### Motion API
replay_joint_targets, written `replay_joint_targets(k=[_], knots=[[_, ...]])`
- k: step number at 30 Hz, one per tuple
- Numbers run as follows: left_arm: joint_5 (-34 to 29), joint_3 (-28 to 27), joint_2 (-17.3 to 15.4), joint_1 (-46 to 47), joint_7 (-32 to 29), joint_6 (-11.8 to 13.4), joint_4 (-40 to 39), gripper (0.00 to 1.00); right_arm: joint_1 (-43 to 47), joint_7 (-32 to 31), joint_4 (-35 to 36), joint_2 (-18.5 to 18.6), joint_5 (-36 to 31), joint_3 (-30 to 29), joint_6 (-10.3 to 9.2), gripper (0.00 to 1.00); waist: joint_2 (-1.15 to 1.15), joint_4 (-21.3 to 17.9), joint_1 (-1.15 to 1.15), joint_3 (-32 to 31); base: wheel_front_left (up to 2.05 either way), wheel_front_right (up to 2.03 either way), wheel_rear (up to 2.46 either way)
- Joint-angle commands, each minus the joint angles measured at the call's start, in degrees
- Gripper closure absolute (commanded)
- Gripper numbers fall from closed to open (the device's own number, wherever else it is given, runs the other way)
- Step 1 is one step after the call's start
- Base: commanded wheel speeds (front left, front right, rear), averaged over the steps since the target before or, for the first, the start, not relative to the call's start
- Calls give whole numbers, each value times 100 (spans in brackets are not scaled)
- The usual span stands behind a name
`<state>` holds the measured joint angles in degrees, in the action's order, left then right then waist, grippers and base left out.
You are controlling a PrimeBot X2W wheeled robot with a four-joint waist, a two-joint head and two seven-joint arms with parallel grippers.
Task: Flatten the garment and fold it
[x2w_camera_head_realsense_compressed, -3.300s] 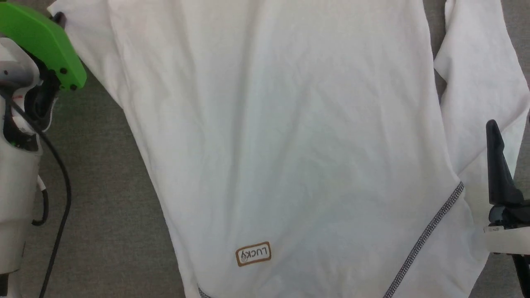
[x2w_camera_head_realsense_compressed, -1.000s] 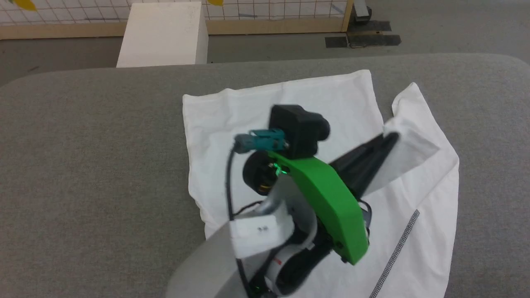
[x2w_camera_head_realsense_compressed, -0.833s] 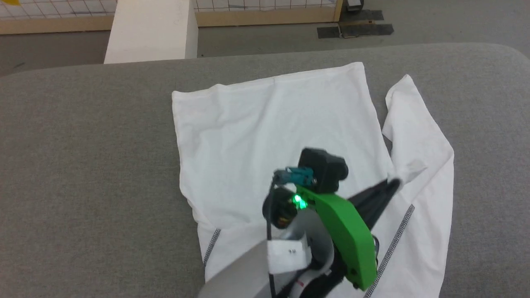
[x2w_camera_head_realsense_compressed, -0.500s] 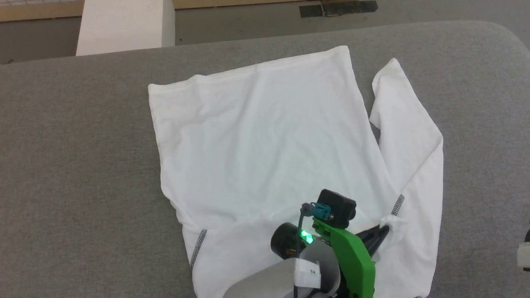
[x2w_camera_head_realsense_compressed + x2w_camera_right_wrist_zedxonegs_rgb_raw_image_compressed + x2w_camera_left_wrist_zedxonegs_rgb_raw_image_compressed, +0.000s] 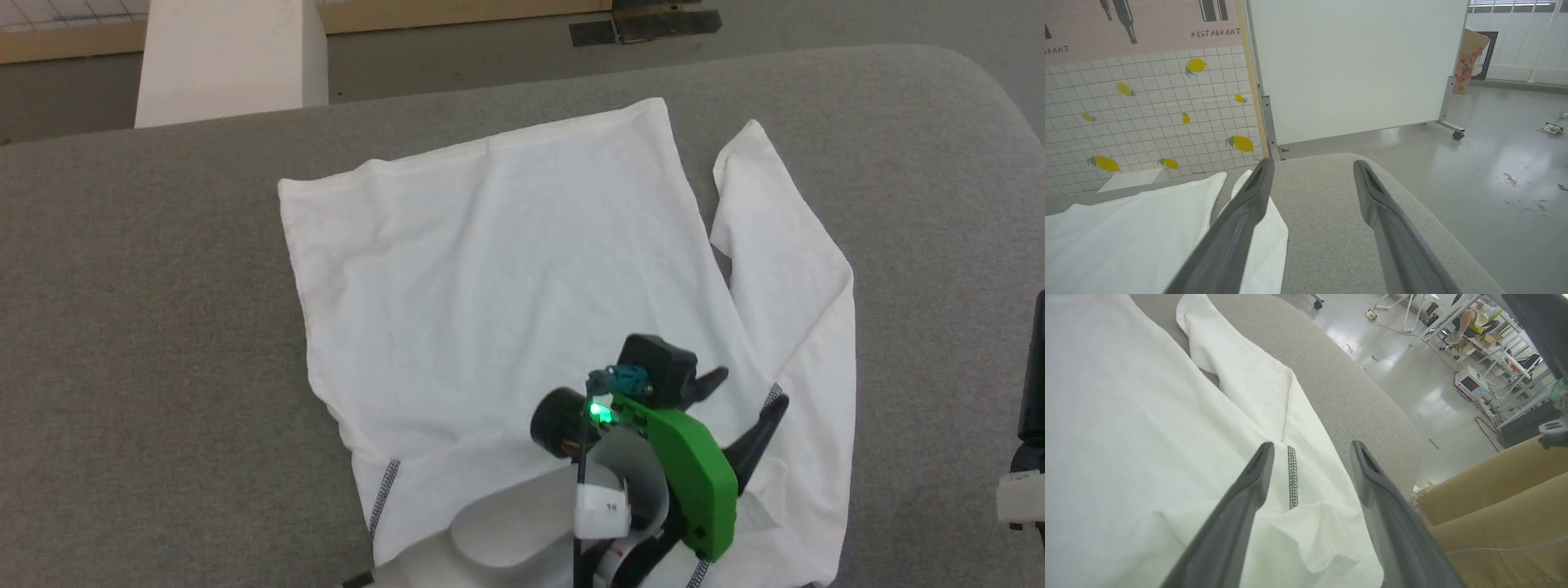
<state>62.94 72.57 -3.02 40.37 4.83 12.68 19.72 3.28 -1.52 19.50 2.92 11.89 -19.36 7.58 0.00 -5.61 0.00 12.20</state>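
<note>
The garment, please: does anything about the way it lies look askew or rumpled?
Yes. The garment lies skewed on the grey surface. The sleeve on the robot's right is kinked alongside the body, and a rumpled fold sits by the grey seam, under the open left end effector.

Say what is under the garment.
The garment lies on the grey cushioned surface, which shows left, right and beyond it. Anything else beneath the cloth is hidden.

Bench: grey fabric top, rounded corners.
Floor: glossy grey, scuffed.
Tiled panel: white squares, yellow lemons, wooden frame.
Partition: plain white board on casters.
Box: white, beyond the bench.
</note>
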Motion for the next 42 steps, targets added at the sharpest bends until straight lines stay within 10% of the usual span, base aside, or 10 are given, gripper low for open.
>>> replay_joint_targets(k=[1,10,16,21,29,42], knots=[[0,-70,13,209,184,17,-11,0,59,-15,15,-4,-45,-17,-9,0,0,159,0,-163,0,0,0],[-895,-1220,-1190,261,999,1066,-798,0,317,-126,116,-4,9,106,-9,0,0,522,0,-388,0,0,0],[-1957,-2551,-2482,-981,1015,2281,-2556,0,330,-108,139,-4,55,197,-9,0,0,683,0,-341,0,0,0],[-2574,-3359,-2920,-2335,1016,2820,-3499,0,345,-57,83,-4,128,267,-9,0,0,791,0,-272,0,0,0],[-3573,-4265,-2494,-3966,1016,2866,-4245,0,401,64,-135,-4,241,336,-9,0,0,835,0,-242,0,0,0],[-4163,-5284,-1420,-4582,1017,1561,-4272,0,-576,-537,-118,682,418,474,-9,0,0,774,0,173,0,0,0]])
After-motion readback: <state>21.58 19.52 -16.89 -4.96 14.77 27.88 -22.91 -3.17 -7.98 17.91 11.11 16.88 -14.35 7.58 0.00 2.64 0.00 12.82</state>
